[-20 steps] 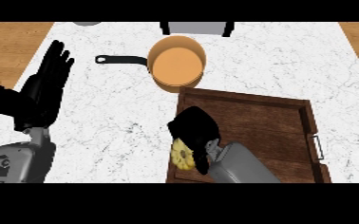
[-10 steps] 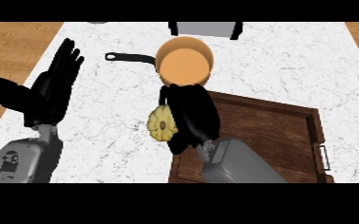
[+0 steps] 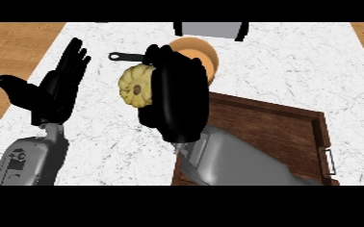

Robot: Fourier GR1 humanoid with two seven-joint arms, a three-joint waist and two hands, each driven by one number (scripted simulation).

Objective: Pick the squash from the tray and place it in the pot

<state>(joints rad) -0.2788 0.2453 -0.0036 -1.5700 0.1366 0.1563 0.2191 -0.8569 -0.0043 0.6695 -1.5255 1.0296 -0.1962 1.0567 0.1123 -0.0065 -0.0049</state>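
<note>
Nearest the viewer, the right forearm rises from the lower edge across the near-left corner of the wooden tray. The tray now shows only bare wood: the squash has left it within the last second.

Beyond the tray, the right robot hand is raised above the tabletop, fingers curled round the squash. The squash shows at the hand's left side, pale yellow and ribbed, its stem end facing the viewer. Half a second ago the hand held it lower and nearer; it has since travelled up and away, toward the pot.

The left robot hand rests at the view's left, fingers straight and spread, holding nothing.

Farther off, the pot stands on the tabletop, its dark handle pointing left. The right robot hand partly hides the near rim, and the squash appears just left of it.

Assessment: pick complete, transport nearly complete. Remaining steps are to centre the squash over the pot opening, lower and release.
</note>
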